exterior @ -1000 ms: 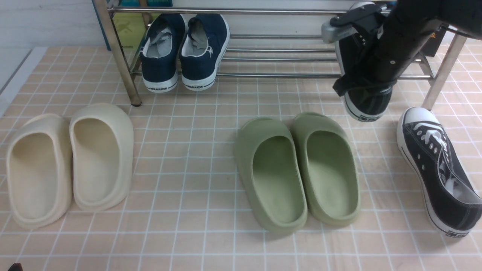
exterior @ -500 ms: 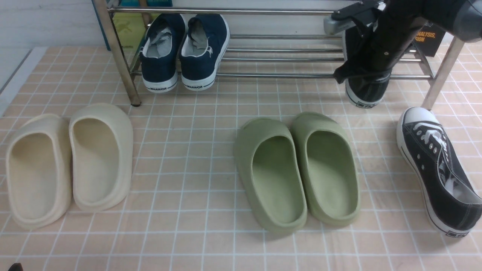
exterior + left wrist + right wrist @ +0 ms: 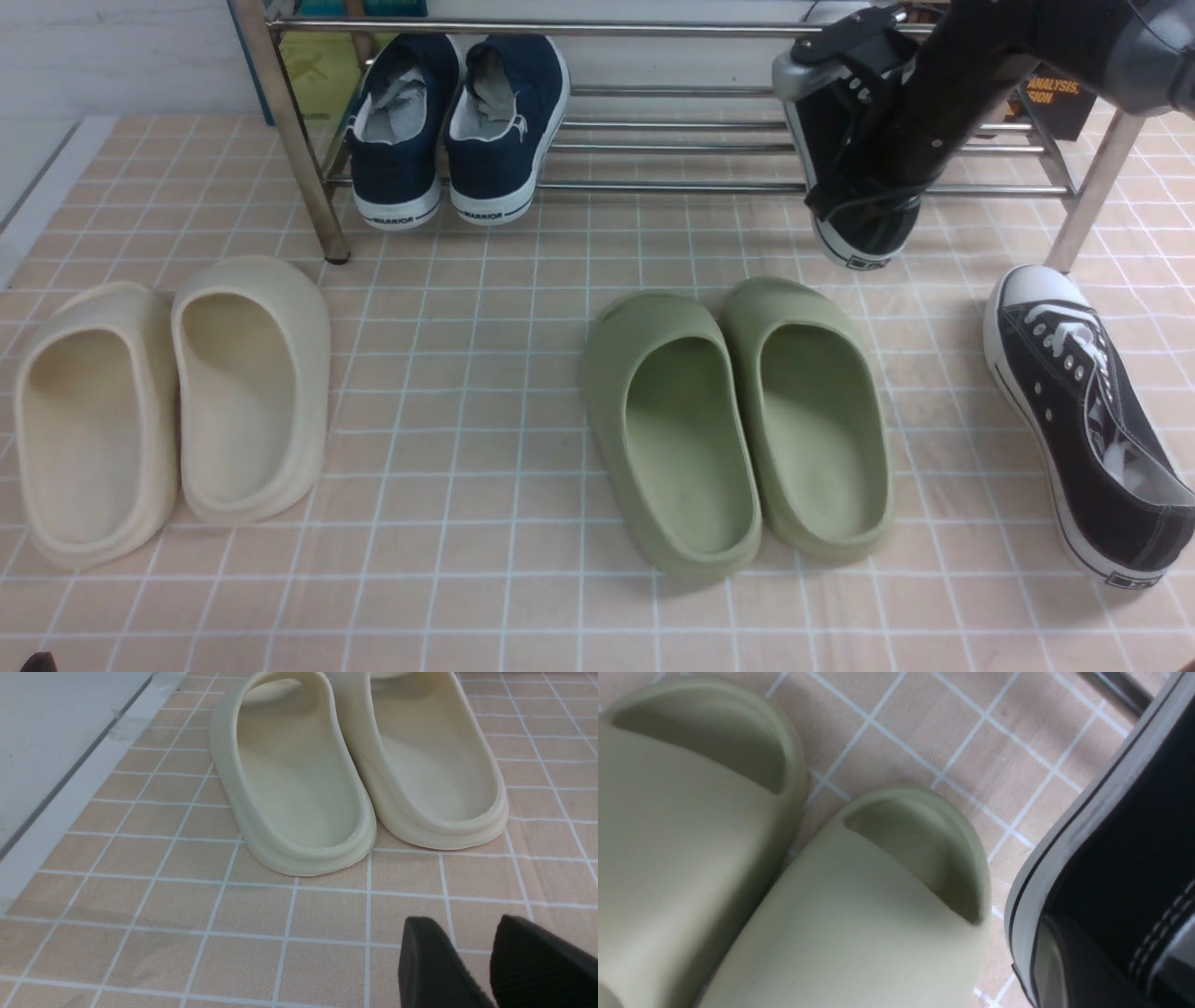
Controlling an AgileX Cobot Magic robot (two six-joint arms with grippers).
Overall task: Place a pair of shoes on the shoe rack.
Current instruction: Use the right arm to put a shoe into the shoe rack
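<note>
Front view: right gripper grasps a sneaker, heel out, toe toward the rack. Its mate lies rightward on the floor.

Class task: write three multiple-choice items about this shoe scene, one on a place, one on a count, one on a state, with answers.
1. The navy sneakers stand: A on the shoe rack's lower shelf; B on its top bar; C off it.
2. Slippers on the floor number: A two; B four; C six.
3. The right tool is: A open, empty; B shut on the held black sneaker; C shut on nothing.
Answers: 1A, their soles rest on the lower bars. 2B, a cream pair and a green pair. 3B, it carries the sneaker at the rack.
</note>
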